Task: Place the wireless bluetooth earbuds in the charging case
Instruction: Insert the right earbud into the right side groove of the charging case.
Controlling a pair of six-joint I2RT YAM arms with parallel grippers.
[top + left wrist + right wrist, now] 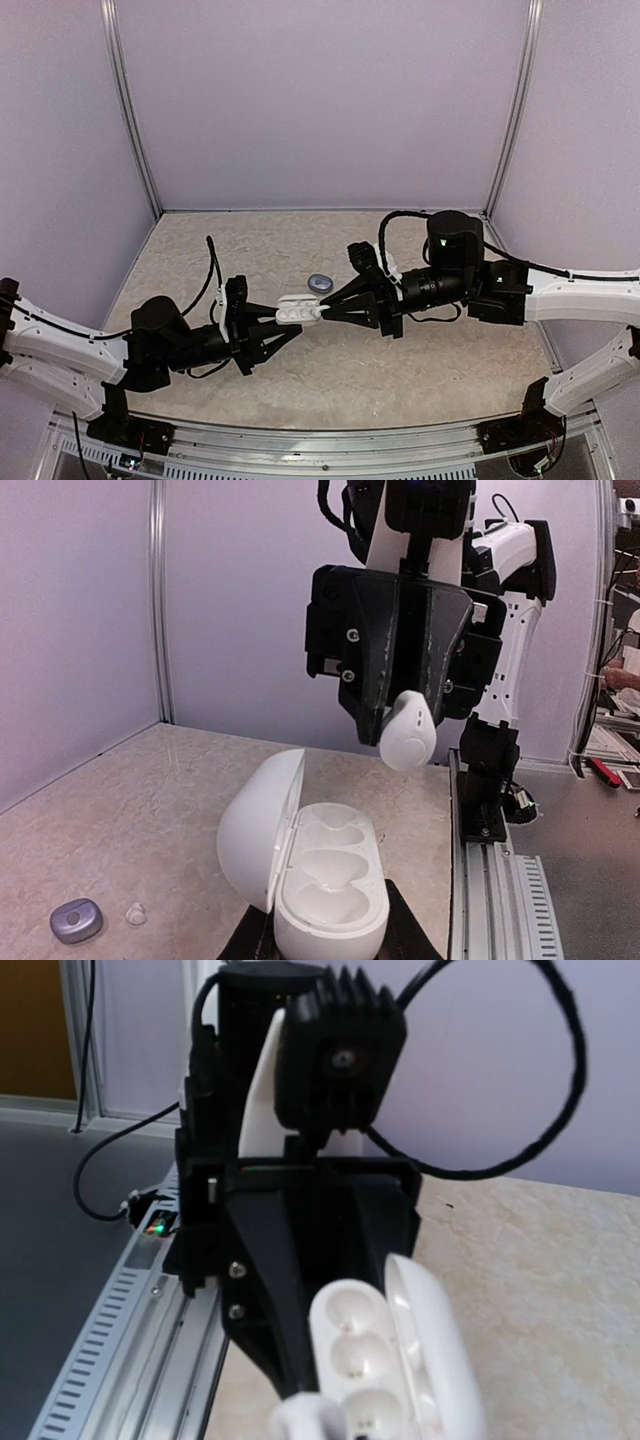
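A beige speckled table (200,250) stands between lilac walls (320,100).

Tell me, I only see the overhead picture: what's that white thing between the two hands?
Observer: A white charging case, lid open, gripped by the left hand.
Visitor: And the other hand?
Observer: The right hand pinches a white earbud above the case, not in it.
Visitor: Anything inside the case?
Observer: No, its hollows look empty.
Visitor: Is that grey blob alone?
Observer: No, a cream bud lies beside the grey case on the table.
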